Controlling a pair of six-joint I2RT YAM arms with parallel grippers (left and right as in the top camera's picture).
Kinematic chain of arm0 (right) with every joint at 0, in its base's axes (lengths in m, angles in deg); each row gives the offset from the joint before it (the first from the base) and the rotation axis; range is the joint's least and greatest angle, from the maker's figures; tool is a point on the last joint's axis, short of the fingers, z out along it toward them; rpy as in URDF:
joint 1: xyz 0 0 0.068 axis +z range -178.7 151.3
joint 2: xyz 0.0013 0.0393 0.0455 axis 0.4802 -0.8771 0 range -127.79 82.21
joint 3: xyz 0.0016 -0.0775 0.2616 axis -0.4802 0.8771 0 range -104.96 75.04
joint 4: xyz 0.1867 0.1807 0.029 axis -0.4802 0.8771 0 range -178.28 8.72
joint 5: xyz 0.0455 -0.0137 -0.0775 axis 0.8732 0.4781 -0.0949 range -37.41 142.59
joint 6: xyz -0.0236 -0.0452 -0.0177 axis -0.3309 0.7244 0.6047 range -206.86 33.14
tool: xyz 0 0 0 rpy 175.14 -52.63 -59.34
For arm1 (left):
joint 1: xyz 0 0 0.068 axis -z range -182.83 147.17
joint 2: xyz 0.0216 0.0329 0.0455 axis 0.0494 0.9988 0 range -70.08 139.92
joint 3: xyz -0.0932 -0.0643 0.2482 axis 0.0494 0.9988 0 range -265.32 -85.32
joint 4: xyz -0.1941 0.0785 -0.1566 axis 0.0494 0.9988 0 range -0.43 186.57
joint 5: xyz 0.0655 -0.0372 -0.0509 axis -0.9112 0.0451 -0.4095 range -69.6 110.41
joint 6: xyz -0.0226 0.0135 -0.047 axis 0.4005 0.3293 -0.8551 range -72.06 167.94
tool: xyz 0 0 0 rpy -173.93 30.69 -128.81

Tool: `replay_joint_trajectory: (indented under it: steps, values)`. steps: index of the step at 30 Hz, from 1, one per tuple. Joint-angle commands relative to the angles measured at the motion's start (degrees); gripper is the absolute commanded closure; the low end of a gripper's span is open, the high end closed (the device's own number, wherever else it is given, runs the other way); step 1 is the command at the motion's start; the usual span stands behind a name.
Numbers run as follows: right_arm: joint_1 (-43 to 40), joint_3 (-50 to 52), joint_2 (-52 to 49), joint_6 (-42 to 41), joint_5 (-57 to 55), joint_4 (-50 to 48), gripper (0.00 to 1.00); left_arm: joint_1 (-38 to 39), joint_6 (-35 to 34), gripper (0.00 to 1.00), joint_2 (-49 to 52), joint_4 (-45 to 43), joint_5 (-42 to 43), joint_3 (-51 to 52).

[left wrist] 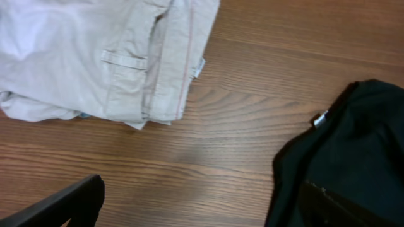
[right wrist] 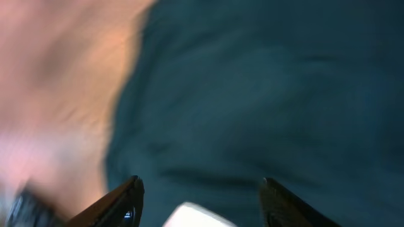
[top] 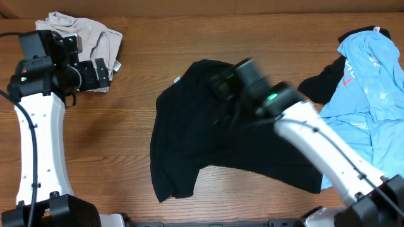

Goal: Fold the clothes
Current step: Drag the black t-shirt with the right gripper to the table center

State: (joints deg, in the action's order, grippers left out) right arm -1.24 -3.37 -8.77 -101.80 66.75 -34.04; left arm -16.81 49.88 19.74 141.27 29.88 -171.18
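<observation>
Right gripper [right wrist: 202, 192], jaws apart and empty, hovers over the black T-shirt [top: 189, 145], rumpled on the table [top: 120, 132] and apparently only partly folded, with squaring-up left; left gripper [top: 103, 73], fully spread, waits beside a folded cream garment [top: 82, 31].

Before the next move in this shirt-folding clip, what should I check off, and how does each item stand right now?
1. Right hand open: ok, fingers apart over the black T-shirt.
2. Right hand free of cloth: cannot tell, its wrist view is blurred.
3. Left hand open and empty: ok, only bare table between its fingers.
4. T-shirt lying flat: not ok, its outline is uneven and rumpled.
5. T-shirt apart from the cream-beige garment: ok.
6. T-shirt apart from the light blue shirts: cannot tell, the right arm covers that edge.
</observation>
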Motion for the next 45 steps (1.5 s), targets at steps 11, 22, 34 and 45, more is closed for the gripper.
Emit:
replay_joint_trajectory:
  steps: [11, 22, 34, 45]
  values:
    - [-13.3, 12.4, -5.1, 1.2, -6.3, -7.6, 0.46, 3.9, 1.3, 0.00, 2.4, 0.4, 0.7, -1.3]
    - [-13.4, 18.1, -11.9, -0.5, -8.6, -20.1, 0.53, 3.9, 1.3, 0.00, 5.4, 2.6, 0.7, -1.2]
    - [-13.4, 8.0, -12.0, 1.9, -15.6, -33.9, 0.96, 3.9, 1.3, 0.00, 5.5, 2.0, 0.7, -1.2]
    - [-18.1, 3.5, -14.6, 4.9, -22.0, -53.0, 0.96, 4.0, 1.3, 0.00, 5.5, 1.7, 2.9, -1.2]
